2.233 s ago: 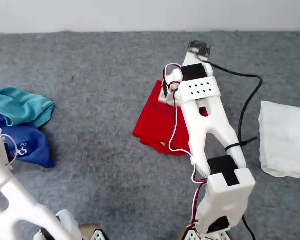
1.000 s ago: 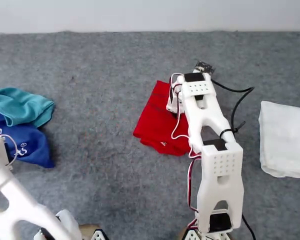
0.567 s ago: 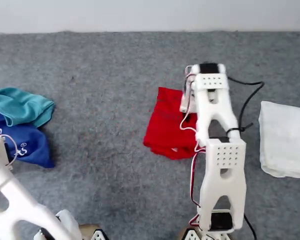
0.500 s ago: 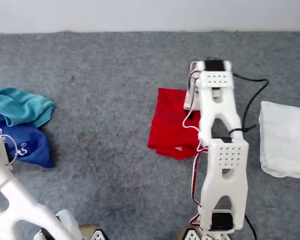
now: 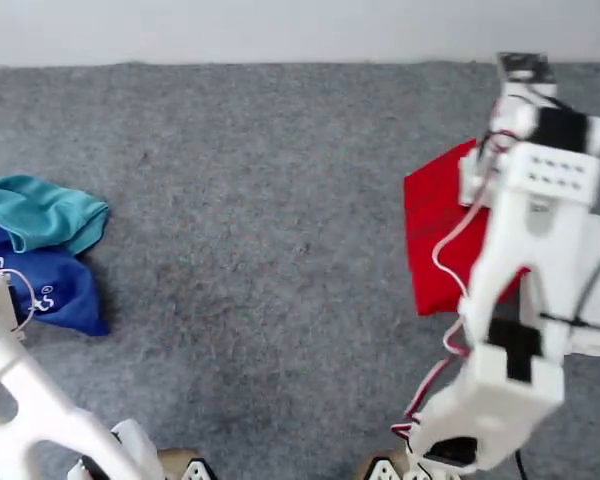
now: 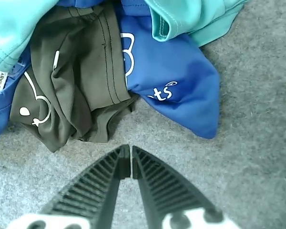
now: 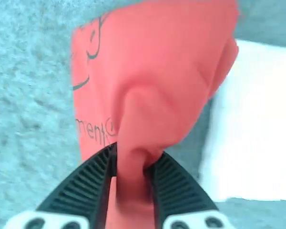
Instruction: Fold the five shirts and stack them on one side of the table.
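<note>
Grey table (image 5: 260,200) spans the high view. Right arm (image 5: 525,300) stretches over its right side. Left arm (image 5: 20,400) sits at the near left corner.

Red shirt (image 5: 435,230) is over the right side of the table, partly under the right arm. It is held up by the right gripper, close to the white shirt (image 7: 257,119); can't tell if they overlap.

3 more shirts are piled at the left edge. Teal shirt (image 5: 40,210) is on top, blue shirt (image 5: 50,290) is under it and sticks out toward the near side. Olive shirt (image 6: 71,86) is crumpled beside the blue one and touches it.

Right gripper (image 7: 131,164): jaws narrow, pinching a bunched fold of the red shirt, with the rest of the cloth spread beyond the tips.

Left gripper (image 6: 131,164): jaws closed tip to tip, nothing in them, over bare table just short of the olive shirt.
</note>
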`<state>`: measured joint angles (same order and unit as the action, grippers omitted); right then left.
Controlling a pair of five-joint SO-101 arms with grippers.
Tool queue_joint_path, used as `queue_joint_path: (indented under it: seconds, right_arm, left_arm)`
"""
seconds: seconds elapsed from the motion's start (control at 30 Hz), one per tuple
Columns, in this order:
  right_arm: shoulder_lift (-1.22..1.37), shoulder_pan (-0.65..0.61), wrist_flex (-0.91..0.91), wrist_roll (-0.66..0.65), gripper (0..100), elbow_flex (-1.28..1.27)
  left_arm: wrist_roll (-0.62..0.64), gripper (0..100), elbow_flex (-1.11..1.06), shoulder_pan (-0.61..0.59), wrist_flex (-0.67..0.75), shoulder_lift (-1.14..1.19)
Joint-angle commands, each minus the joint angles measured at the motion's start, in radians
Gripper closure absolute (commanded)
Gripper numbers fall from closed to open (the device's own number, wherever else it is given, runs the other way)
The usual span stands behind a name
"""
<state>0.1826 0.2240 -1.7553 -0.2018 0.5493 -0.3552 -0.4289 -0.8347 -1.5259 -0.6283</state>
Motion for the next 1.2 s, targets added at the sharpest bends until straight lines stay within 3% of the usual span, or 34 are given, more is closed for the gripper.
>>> queue_joint_path:
  seconds: [0.0, 0.33, 0.9, 0.97, 1.17]
  right_arm:
    - [-0.153, 0.102, -0.041, -0.114, 99.1, -0.002]
    - [-0.002, 0.357, -0.013, -0.269, 99.0, -0.002]
    - [0.303, 0.504, 0.456, -0.466, 98.5, 0.005]
    - [0.306, 0.513, 0.467, -0.519, 95.0, 0.005]
    - [0.26, 0.518, 0.407, -0.543, 67.5, 0.005]
  left_arm:
    - [0.0, 99, 0.005, 0.011, 0.009, -0.012]
    - [0.0, 99, 0.005, 0.011, 0.029, -0.012]
    - [0.0, 99, 0.005, 0.011, 0.023, -0.012]
    - [0.0, 99, 0.005, 0.011, 0.023, -0.012]
    - [0.0, 99, 0.005, 0.011, 0.023, -0.012]
